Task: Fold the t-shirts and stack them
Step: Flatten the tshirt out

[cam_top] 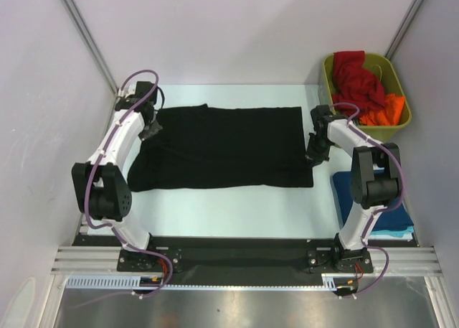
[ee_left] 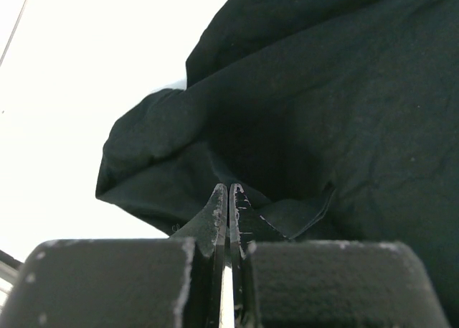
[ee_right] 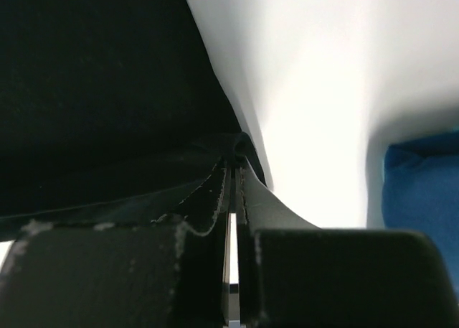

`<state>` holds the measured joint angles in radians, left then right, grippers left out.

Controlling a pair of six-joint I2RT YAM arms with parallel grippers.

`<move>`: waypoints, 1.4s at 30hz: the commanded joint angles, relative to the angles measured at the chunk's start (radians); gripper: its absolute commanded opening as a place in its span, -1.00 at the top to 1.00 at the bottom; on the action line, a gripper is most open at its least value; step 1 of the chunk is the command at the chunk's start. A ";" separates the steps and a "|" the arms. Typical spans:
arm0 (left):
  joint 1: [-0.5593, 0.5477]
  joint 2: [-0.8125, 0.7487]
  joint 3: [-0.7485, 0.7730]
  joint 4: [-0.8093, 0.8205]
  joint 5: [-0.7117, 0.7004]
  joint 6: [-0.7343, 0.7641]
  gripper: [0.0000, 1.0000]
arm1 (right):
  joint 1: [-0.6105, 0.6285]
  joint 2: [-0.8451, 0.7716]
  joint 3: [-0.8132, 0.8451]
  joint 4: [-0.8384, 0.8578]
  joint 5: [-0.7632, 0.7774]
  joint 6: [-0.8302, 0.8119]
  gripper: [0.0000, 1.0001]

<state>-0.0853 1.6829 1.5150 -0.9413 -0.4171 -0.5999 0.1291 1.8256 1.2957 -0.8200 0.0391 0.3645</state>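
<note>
Evidently the black t-shirt (cam_top: 222, 147) is limp and light, best held by its edges. The left gripper (ee_left: 228, 193) and right gripper (ee_right: 234, 164) each pinch an edge at their tips.

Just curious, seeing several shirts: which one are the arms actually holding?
The black t-shirt, spread flat mid-table, left gripper and right gripper pinching its edges. The red shirt and orange shirt lie crumpled in the bin; the blue shirt lies folded.

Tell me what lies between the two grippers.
The black shirt, spread flat, fills the stretch from the left gripper to the right gripper, each pinching one side of it. The top view shows this.
</note>
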 commanded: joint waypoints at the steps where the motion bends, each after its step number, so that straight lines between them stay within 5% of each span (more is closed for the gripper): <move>1: -0.004 0.027 0.068 0.018 -0.025 0.043 0.99 | 0.004 0.034 0.068 0.004 0.041 -0.018 1.00; 21: 0.024 0.208 0.220 -0.014 -0.006 0.097 0.99 | 0.010 0.199 0.267 -0.074 0.048 -0.015 0.95; 24: 0.024 0.219 0.270 -0.046 -0.049 0.107 0.37 | 0.004 0.198 0.287 -0.116 0.064 -0.024 0.47; 25: 0.025 0.207 0.281 -0.060 -0.081 0.103 -0.29 | 0.003 0.172 0.286 -0.129 0.071 -0.025 0.19; 28: 0.033 0.146 0.261 -0.088 -0.187 0.098 -0.99 | 0.004 0.100 0.234 -0.145 0.029 -0.029 -0.14; 31: 0.080 0.016 0.124 -0.097 -0.168 0.045 -0.99 | 0.007 -0.003 0.156 -0.130 -0.091 -0.032 -0.27; 34: 0.220 -0.185 -0.134 -0.039 0.039 -0.050 -0.99 | 0.007 -0.133 0.015 -0.059 -0.233 -0.024 -0.37; 38: 0.402 -0.438 -0.532 0.160 0.330 -0.096 -0.72 | 0.003 -0.259 -0.206 0.057 -0.381 0.008 -0.54; 42: 0.510 -0.468 -0.647 0.191 0.437 -0.095 -0.52 | -0.020 -0.330 -0.356 0.206 -0.445 0.071 -0.53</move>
<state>0.3882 1.1950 0.9325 -0.8684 -0.1909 -0.6609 0.1287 1.5253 1.0153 -0.7589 -0.2966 0.3840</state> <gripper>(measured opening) 0.774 0.766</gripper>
